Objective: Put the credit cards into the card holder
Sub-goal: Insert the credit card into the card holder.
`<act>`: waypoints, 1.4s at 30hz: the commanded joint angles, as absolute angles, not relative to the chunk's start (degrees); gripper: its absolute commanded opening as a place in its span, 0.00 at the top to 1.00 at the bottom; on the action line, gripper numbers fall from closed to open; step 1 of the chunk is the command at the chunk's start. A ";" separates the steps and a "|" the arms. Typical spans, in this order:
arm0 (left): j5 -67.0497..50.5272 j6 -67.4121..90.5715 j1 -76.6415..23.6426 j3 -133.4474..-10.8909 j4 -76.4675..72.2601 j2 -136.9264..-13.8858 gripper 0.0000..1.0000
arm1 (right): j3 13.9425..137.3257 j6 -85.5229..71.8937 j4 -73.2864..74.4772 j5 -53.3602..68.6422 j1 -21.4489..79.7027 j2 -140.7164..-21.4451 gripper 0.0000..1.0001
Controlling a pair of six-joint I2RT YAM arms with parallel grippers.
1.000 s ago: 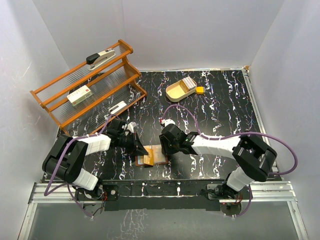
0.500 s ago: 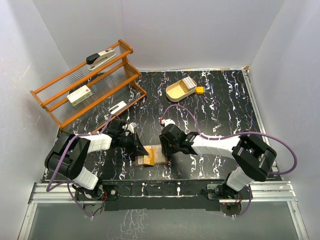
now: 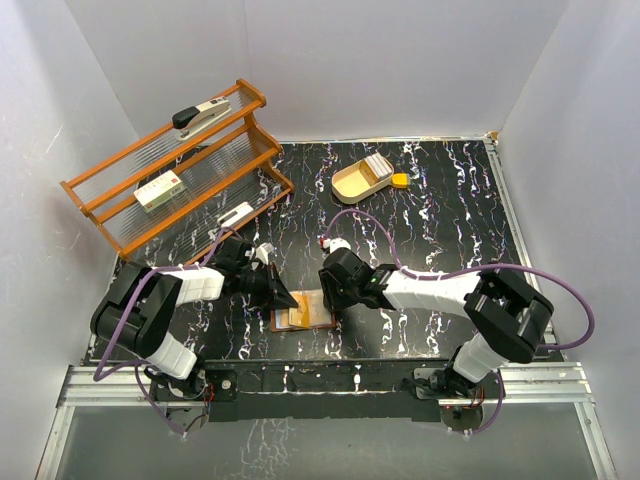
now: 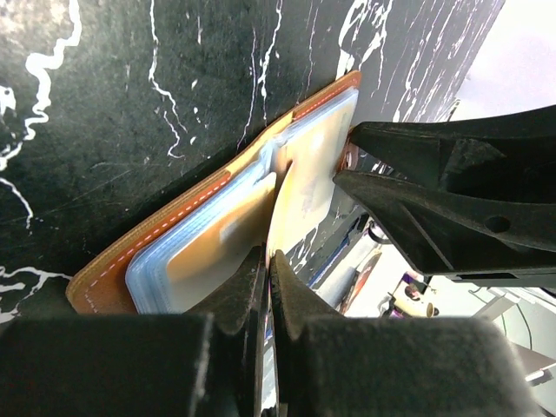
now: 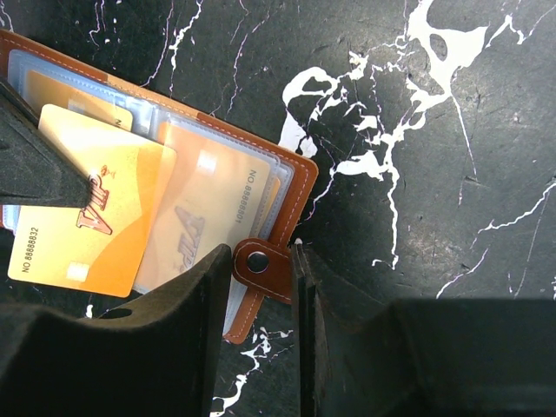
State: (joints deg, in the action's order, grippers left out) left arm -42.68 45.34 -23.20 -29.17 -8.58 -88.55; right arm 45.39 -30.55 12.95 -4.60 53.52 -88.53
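Observation:
The brown leather card holder (image 3: 318, 306) lies open on the black marbled table near the front edge. My left gripper (image 3: 283, 298) is shut on a yellow-orange credit card (image 5: 87, 217), which lies slanted over the holder's clear pockets. In the left wrist view the card (image 4: 300, 191) runs edge-on from my left gripper (image 4: 269, 256) toward the holder (image 4: 156, 234). My right gripper (image 5: 265, 254) is part open around the holder's snap tab (image 5: 261, 265) at its right edge. Two more tan cards sit in the pockets (image 5: 208, 200).
A wooden rack (image 3: 100, 186) at the back left holds a stapler (image 3: 200, 115) and a white-and-green box (image 3: 160, 190). A tan oval tray (image 3: 350, 183) with a pale stack in it and a small yellow block (image 3: 400, 181) lie at the back centre.
My left gripper has edged slightly right and the yellow card now lies a little flatter over the card holder. The right gripper has stayed on the snap tab.

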 commanded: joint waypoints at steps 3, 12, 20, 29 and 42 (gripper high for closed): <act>-39.30 45.70 -22.94 -27.98 -10.72 -89.89 1.00 | 44.14 -31.90 10.74 -5.43 53.41 -85.98 0.68; -37.93 46.31 -23.01 -26.23 -13.83 -90.45 1.00 | 43.52 -31.99 10.46 -5.57 53.43 -85.25 0.68; -35.15 46.67 -23.04 -25.25 -14.05 -88.05 1.00 | 42.81 -32.34 9.61 -5.56 53.41 -85.25 0.68; -33.91 46.12 -23.37 -24.50 -15.65 -87.84 1.00 | 42.73 -32.43 9.47 -5.53 53.44 -85.08 0.68; -33.31 50.52 -26.10 -22.47 -22.37 -88.65 1.00 | 42.54 -32.96 8.88 -5.16 53.40 -85.06 0.68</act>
